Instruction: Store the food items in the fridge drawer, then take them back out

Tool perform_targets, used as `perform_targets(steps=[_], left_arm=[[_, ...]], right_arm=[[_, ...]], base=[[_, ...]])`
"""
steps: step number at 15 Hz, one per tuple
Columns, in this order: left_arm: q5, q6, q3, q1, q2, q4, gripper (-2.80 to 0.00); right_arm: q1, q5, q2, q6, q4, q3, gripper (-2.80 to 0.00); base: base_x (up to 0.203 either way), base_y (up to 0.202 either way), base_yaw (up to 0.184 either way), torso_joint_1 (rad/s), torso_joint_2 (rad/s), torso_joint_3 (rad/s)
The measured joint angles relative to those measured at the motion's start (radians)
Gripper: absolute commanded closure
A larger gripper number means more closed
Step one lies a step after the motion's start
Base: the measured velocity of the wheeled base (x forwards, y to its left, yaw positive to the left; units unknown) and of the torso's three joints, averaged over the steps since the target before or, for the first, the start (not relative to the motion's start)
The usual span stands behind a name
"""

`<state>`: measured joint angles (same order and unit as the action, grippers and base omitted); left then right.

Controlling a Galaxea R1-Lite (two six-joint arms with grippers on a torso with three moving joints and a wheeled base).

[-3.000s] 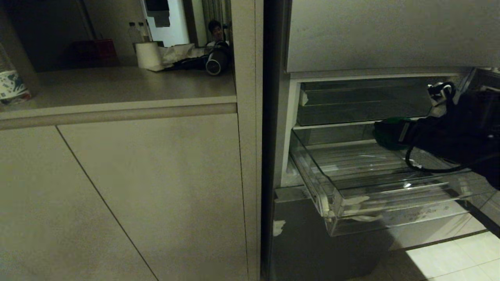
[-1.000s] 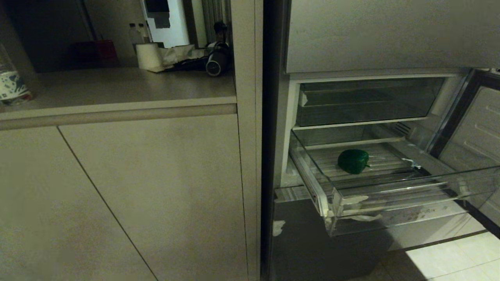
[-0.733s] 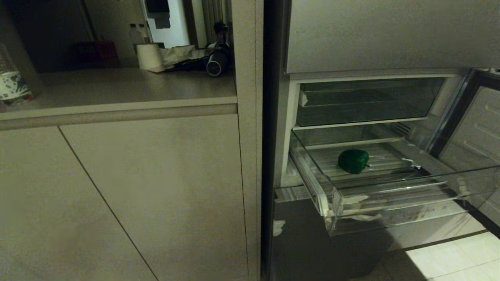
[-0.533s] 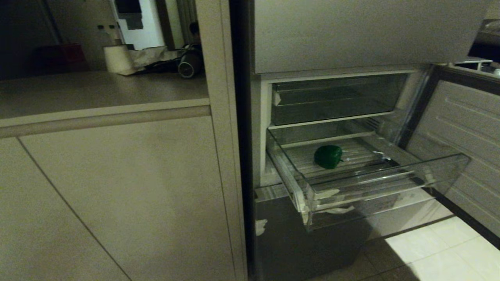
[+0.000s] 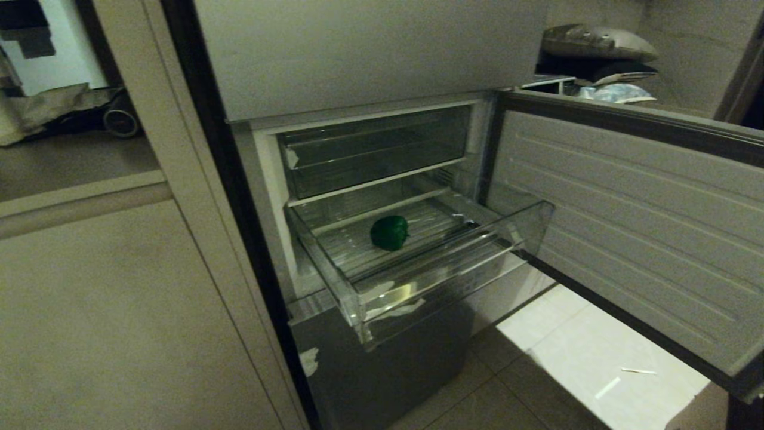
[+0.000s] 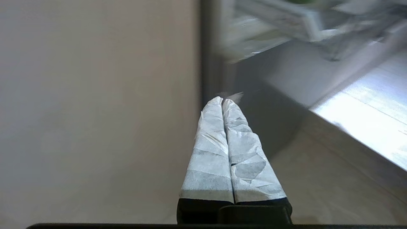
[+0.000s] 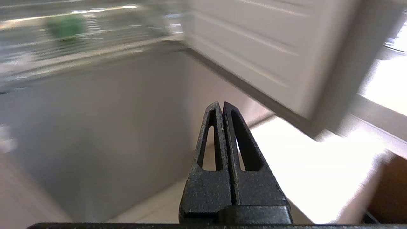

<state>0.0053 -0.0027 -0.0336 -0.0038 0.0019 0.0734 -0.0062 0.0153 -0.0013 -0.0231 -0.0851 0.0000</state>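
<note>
Head view: open fridge door [image 5: 627, 221], ribbed inner face showing, swung wide at right. Fridge drawer [image 5: 453, 272], clear plastic, pulled out. Food item [image 5: 390, 232], small, round, green, lying on the drawer's ribbed floor. Left gripper [image 6: 222, 102], paper-wrapped fingers pressed together, empty. Right gripper [image 7: 221, 106], black fingers closed, empty.

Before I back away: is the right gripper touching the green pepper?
Apart. In the right wrist view the right gripper, jaws shut, sits well away from the green pepper.
</note>
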Motion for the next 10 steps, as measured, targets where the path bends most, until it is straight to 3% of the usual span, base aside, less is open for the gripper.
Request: perform_targets(steps=[7,10], left_arm=[[0.0,0.0,0.0,-0.001,0.0,0.0,0.0],[0.0,0.0,0.0,0.0,0.0,0.0,0.0]], right_arm=[[0.0,0.0,0.0,-0.001,0.0,0.0,0.0],[0.0,-0.001,0.0,0.003,0.0,0.0,0.0]], base=[[-0.001,0.008,-0.175,0.003,0.0,0.005],[-0.001,0.008,-0.117,-0.001,0.0,0.002]])
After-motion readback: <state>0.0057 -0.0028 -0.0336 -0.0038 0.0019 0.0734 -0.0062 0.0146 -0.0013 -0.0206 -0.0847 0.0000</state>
